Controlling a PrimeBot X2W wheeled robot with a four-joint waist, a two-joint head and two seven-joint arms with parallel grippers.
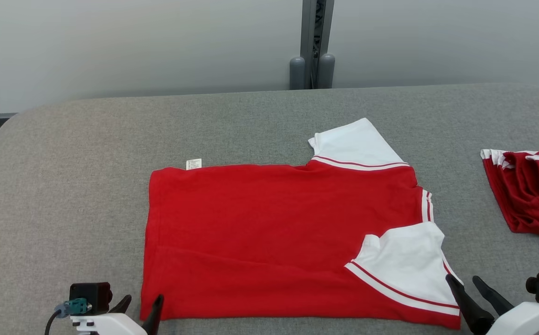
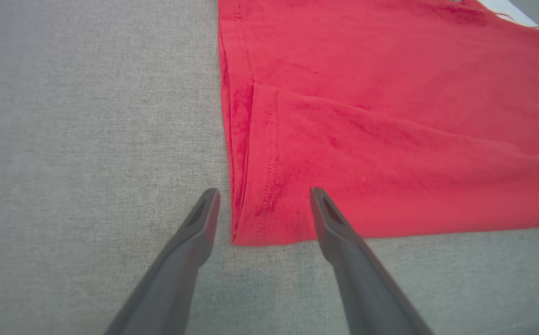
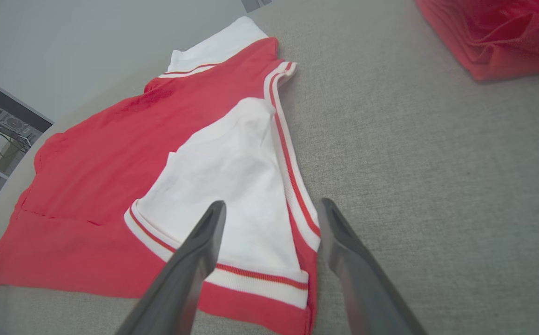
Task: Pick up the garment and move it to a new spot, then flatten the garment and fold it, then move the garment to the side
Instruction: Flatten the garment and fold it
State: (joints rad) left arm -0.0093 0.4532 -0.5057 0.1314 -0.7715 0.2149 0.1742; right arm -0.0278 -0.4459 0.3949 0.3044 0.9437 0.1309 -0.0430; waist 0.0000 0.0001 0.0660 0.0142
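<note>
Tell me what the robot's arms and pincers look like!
The left pincer and right pincer each have two long, dark grey fingers that taper to rounded tips. They grow from shiny white wrist shells. A little black camera box sits on each wrist; the left one has a teal plug with a black cable.

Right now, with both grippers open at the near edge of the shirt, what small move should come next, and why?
Probably lift both grippers clear of the shirt. The left gripper stands open astride its near corner, and the right gripper stands open at the white sleeve. Neither holds cloth, and the near strip already lies folded over.
</note>
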